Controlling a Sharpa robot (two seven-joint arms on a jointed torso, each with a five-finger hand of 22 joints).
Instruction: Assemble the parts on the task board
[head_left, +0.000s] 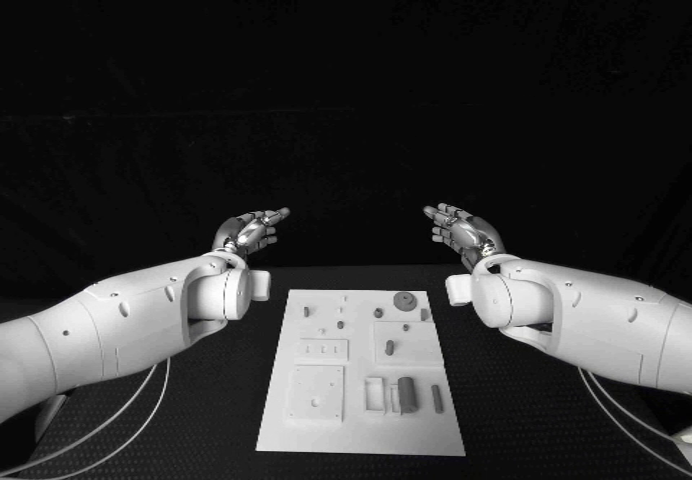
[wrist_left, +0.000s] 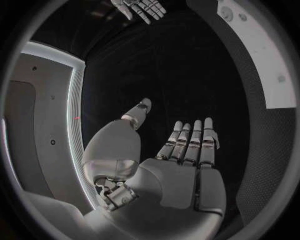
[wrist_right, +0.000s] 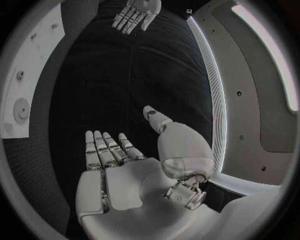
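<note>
A white task board (head_left: 361, 375) is seen lying lengthwise in the middle of a black table (head_left: 519, 420). Small low parts (head_left: 408, 392) are scattered over its surface. The left hand (head_left: 248, 233) and right hand (head_left: 464, 232) are held raised beyond the board's far end, fingers apart, nothing held. A wide gap is left between them. Bare table is seen on both sides of the board, partly crossed above by the two white forearms.

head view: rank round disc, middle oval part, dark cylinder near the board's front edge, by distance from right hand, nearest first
1. Round disc, board's far right corner, closest to the right hand.
2. Oval part, mid-board, right of centre.
3. Dark cylinder, near the front edge.
</note>
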